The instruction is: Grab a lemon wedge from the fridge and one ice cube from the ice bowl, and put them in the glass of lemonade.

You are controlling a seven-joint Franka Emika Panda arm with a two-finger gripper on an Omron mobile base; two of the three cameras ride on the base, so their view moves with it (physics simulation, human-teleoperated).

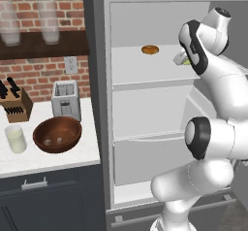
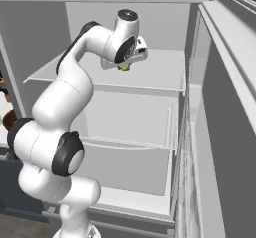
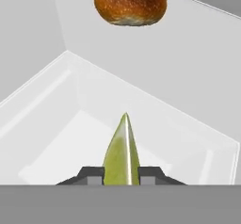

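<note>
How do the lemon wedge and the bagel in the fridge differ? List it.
The lemon wedge is yellow-green, narrow and pointed; the bagel is brown, round and ringed. The wedge sits clamped between the end effector's fingers; the bagel lies untouched, farther back. Only the bagel is on the fridge's top shelf.

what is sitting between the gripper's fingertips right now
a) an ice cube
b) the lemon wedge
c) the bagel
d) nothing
b: in the hand view the yellow-green lemon wedge stands pinched between the two dark fingertips of the gripper, while the bagel lies apart, further along the white fridge shelf.
</note>
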